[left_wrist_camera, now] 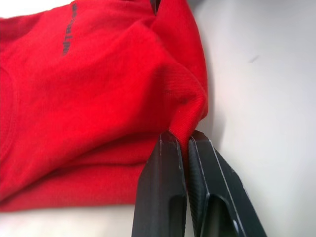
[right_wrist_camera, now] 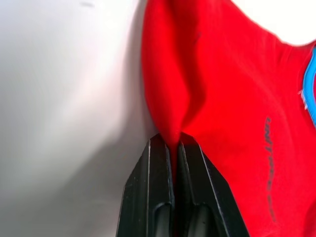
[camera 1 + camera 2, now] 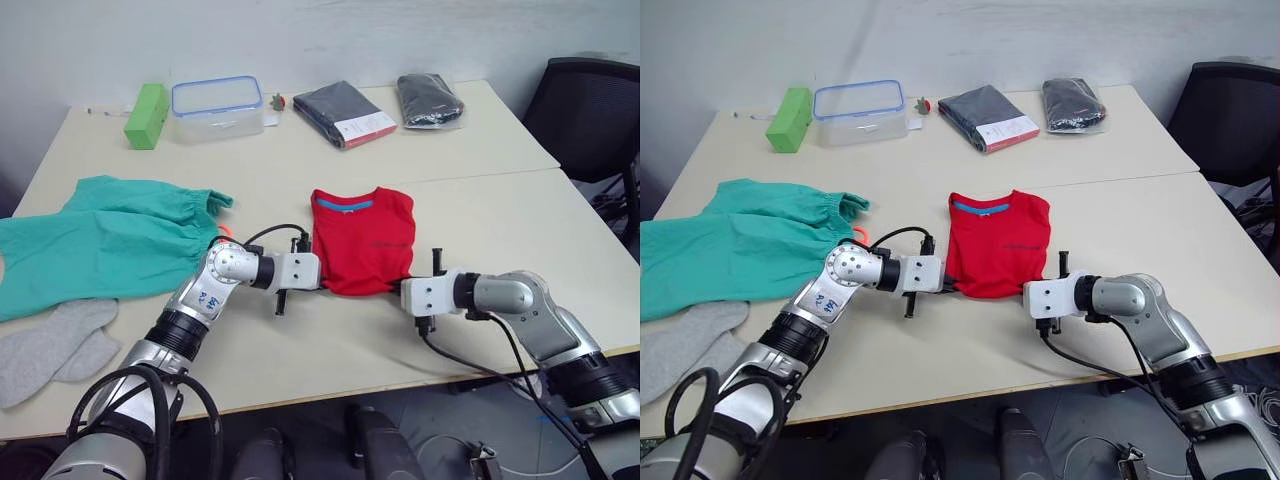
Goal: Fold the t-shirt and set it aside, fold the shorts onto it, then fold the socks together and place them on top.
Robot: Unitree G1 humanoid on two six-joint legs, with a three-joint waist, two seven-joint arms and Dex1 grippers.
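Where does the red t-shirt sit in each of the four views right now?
Left eye view: t-shirt at table centre, between both grippers.
Right eye view: same spot.
Left wrist view: its corner pinched by the black fingers.
Right wrist view: its edge pinched likewise.
Shared landmark: dark chest print.
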